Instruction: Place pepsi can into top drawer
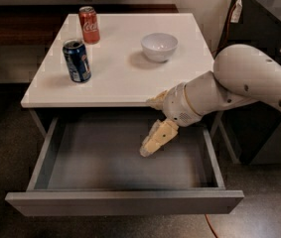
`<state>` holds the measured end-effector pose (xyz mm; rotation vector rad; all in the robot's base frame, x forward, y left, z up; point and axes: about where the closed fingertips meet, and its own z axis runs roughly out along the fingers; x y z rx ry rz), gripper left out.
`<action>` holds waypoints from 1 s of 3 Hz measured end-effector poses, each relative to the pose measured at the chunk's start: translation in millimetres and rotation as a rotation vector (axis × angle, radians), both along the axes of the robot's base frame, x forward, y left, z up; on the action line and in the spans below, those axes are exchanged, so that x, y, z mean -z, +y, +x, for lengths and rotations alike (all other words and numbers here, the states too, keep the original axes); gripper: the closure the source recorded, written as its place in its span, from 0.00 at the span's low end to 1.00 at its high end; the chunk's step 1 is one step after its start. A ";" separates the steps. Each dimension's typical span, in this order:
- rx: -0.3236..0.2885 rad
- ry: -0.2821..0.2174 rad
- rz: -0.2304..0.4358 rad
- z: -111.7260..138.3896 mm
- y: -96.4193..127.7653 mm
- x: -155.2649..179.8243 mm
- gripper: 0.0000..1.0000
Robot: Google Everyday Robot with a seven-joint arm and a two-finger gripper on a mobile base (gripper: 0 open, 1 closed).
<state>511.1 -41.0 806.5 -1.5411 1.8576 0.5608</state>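
The pepsi can (77, 60), dark blue with a silver top, stands upright on the left part of the white table (125, 78). Below the tabletop the top drawer (125, 201) is pulled out, and its grey inside holds nothing. My gripper (147, 128) hangs at the table's front edge, right of centre, well to the right of the can. It is open and holds nothing: one tan finger (156, 101) lies against the table edge, the other (155, 140) points down over the drawer.
A red Coca-Cola can (89, 25) stands at the table's back left. A white bowl (159, 46) sits toward the back right. My white arm (244, 81) reaches in from the right, in front of a dark cabinet (274, 29).
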 end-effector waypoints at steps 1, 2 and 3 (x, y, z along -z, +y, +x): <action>0.009 -0.004 0.002 5.1 2.6 -3.5 0.00; 0.009 -0.004 0.002 4.8 2.6 -3.5 0.00; 0.008 -0.004 0.002 4.7 2.7 -3.5 0.00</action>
